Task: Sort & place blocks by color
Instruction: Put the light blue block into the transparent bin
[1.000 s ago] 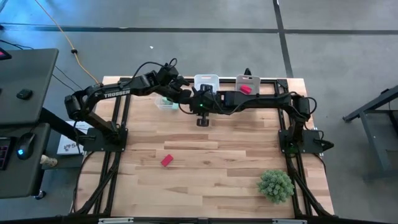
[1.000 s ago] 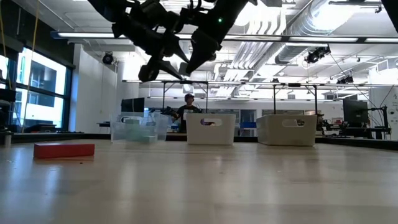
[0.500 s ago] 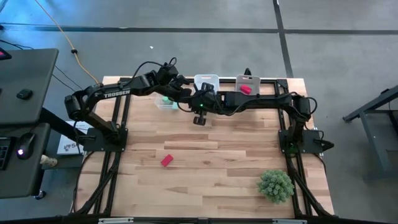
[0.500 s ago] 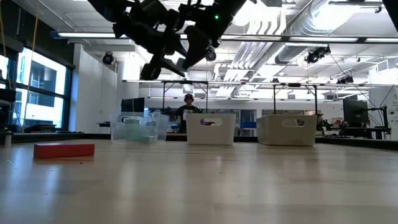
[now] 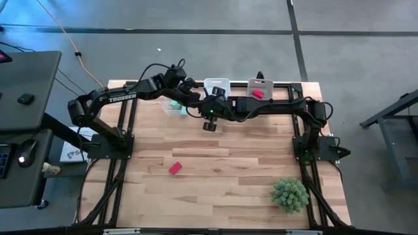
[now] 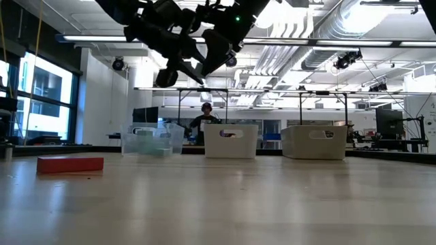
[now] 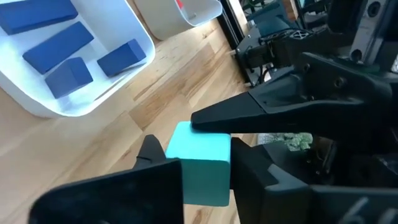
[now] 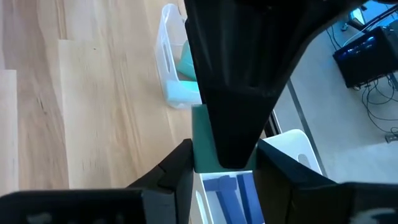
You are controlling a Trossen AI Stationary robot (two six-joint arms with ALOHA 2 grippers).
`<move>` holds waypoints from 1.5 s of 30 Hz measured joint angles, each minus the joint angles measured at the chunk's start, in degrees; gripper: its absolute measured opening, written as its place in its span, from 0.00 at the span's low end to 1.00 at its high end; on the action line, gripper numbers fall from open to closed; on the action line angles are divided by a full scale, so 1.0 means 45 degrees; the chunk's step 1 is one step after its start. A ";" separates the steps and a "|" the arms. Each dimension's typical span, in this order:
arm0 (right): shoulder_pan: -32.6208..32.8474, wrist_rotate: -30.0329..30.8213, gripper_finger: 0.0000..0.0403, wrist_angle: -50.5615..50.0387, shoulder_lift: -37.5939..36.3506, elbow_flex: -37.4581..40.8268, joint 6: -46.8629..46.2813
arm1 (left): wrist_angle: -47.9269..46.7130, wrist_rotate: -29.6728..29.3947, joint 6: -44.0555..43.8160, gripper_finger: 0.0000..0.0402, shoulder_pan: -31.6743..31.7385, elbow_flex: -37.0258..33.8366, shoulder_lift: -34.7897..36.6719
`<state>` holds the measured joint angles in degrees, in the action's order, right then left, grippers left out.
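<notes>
A teal-green block [image 7: 200, 163] is held in the air between both grippers, above the far middle of the table. My left gripper [image 7: 199, 171] is shut on it. My right gripper [image 8: 224, 167] meets it from the opposite side and is shut on it too. In the high view the arms hide the block where my left gripper [image 5: 189, 98] and right gripper [image 5: 200, 104] meet. A red block [image 5: 175, 168] lies flat on the table. More teal blocks sit in the clear bin [image 8: 177, 68], blue-purple ones in a white bin [image 7: 74, 62], and a red one in another white bin [image 5: 259, 91]. My left gripper pinches the teal block by two opposite side faces [image 7: 177, 171], one finger [image 7: 152, 158] on each side. The block is lifted clear of the table. My right gripper has the same block between its fingers [image 8: 177, 167]. One fingertip [image 7: 214, 118] lies on the block's far upper edge [image 7: 205, 129]. My left gripper's finger covers most of the block [image 8: 200, 140] in the right wrist view.
Three bins stand in a row along the far edge: clear [image 5: 172, 108], white [image 5: 217, 83], white [image 5: 260, 85]. A spiky green plant ball [image 5: 289, 194] sits near the right front corner. A person [image 6: 206, 117] is in the room beyond the table.
My right gripper has stayed almost still, beside my left gripper and the block it holds. My left arm has stayed almost still.
</notes>
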<state>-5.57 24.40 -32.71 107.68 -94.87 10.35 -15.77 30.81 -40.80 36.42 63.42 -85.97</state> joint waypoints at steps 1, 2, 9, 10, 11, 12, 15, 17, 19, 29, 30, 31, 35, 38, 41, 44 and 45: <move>-0.0004 0.0000 0.30 0.0000 0.0000 0.0000 0.0000 | 0.0005 0.0009 0.0089 0.09 0.0000 0.0000 0.0004; -0.0009 -0.0005 0.32 0.0000 0.0000 0.0000 0.0000 | 0.0014 0.0013 0.0215 0.08 0.0000 0.0000 0.0008; 0.0005 -0.0145 0.39 0.0293 0.0005 0.0000 0.0001 | 0.0034 0.0013 0.1233 0.01 -0.0039 0.0000 0.0009; 0.0005 -0.0136 0.39 0.0326 0.0005 0.0000 -0.0020 | 0.0029 0.0013 0.1276 0.01 -0.0034 0.0000 0.0009; 0.0001 -0.0131 0.39 0.0387 0.0005 0.0000 -0.0113 | 0.0029 0.0009 0.1339 0.01 -0.0034 0.0000 0.0009; 0.0001 -0.0122 0.39 0.0389 0.0005 0.0000 -0.0284 | 0.0029 0.0009 0.1425 0.00 -0.0034 0.0000 0.0009; 0.0001 -0.0061 0.40 0.0366 0.0015 0.0000 -0.0788 | 0.0024 -0.0102 0.1718 0.00 -0.0024 0.0000 0.0009; 0.0001 0.0062 0.40 0.0337 0.0023 0.0000 -0.1124 | -0.0046 -0.0445 0.2002 0.00 0.0036 0.0000 0.0009; 0.0001 0.0142 0.40 0.0291 0.0024 0.0000 -0.1508 | -0.0246 -0.0674 0.2347 0.00 0.0186 0.0000 0.0009; 0.0064 0.0588 0.40 0.0257 0.0024 0.0000 -0.2341 | -0.1110 -0.2463 0.4337 0.00 0.1468 0.0000 0.0004; 0.0064 0.0583 0.40 0.0257 0.0024 0.0000 -0.2341 | -0.1207 -0.2793 0.4611 0.00 0.1584 0.0000 0.0004; 0.0060 0.0578 0.40 0.0257 0.0024 0.0000 -0.2350 | -0.1312 -0.3213 0.4962 0.00 0.1686 0.0000 0.0004; -0.0070 0.0492 0.40 0.0261 0.0024 0.0000 -0.2644 | -0.1709 -0.5156 0.6320 0.00 0.2036 0.0000 0.0004; -0.0269 0.0375 0.40 0.0262 0.0024 0.0000 -0.2577 | -0.1939 -0.6377 0.7137 0.00 0.2272 0.0000 0.0004; -0.0533 0.0359 0.40 0.0258 0.0024 0.0000 -0.2336 | -0.2191 -0.7321 0.7543 0.00 0.2474 0.0000 -0.0115; -0.0825 0.0350 0.40 0.0267 0.0024 0.0000 -0.1989 | -0.2580 -0.7491 0.7549 0.00 0.2773 0.0000 -0.0360; -0.0940 0.0349 0.40 0.0267 0.0024 0.0000 -0.1927 | -0.2690 -0.7496 0.7544 0.00 0.2857 0.0000 -0.0484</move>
<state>-9.80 25.97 -31.51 107.79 -94.87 1.68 -27.88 -2.92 -6.85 49.28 63.42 -88.15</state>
